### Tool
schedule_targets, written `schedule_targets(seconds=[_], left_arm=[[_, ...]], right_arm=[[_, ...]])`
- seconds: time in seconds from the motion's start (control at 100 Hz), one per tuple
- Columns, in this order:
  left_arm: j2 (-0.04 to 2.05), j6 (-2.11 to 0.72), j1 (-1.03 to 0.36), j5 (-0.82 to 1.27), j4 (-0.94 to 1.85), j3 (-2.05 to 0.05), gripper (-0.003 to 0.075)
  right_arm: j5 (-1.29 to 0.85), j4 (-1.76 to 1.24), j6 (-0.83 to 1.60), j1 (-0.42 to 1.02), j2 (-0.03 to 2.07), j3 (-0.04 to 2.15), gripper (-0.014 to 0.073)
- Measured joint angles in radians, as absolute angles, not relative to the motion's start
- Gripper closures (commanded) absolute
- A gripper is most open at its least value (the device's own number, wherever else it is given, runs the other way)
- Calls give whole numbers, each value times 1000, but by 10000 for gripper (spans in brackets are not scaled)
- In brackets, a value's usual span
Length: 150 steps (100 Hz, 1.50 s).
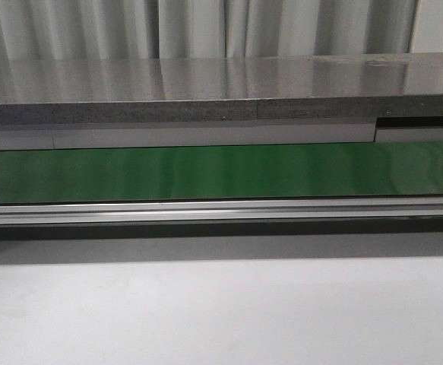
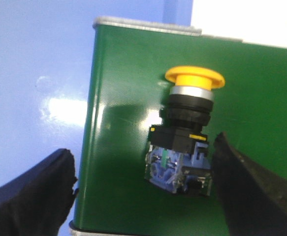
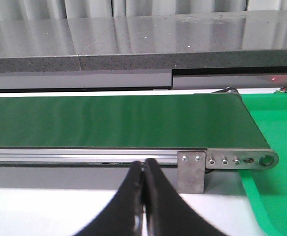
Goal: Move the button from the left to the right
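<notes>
Green belt (image 1: 221,171): runs left to right across the front view, beyond the pale worktop (image 1: 221,312); no load shows on the stretch seen there, apart from a sliver of orange at its extreme left edge — too small to identify.
Button (image 2: 185,135): lies on its side at the left end of the belt, yellow cap (image 2: 195,78) pointing across the belt, black body and clear-blue contact block behind it.
Left gripper (image 2: 143,196): jaws spread wide, one finger (image 2: 35,196) off the belt's edge, the other just beside the button's contact block; whether it touches cannot be told. Nothing is pinched.
Right gripper (image 3: 144,206): jaws pressed together, empty, hanging near the belt's right end, on its near side.
Green tray (image 3: 276,128): sits at the right end of the belt, just past the end roller bracket (image 3: 241,160); the part in view holds nothing.
Progress: judged early — the button is at the left end, ungrasped.
Remaining: transfer to the right end, by belt or by grasp, and probably pickup by the right gripper.
</notes>
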<state>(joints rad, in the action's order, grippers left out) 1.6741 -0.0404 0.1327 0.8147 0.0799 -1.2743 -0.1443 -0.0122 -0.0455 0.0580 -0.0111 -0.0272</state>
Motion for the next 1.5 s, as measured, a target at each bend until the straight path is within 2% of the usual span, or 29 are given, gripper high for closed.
schedule_targets(seconds=[0.31,0.48,0.73,1.06,1.5], left_arm=[[1526,-44,123,797,100,-1272,173],[1394,-54,61,720,103,-1217,173],[1114,-63,-46,539,110,-1035,173],[746,-67,-50,371,110,-764,173],[353,-69,-53,307,110,-403,173]], right_arm=[[-144,-12,-45,58,-11,-27,660],[-144,-12,-45,58,-11,-27,660],[-144,-12,-45,58,-11,-27,660],[-144,-12,-45,58,-11,-27,660],[-144,-12,-45,58,-11,-27,660]])
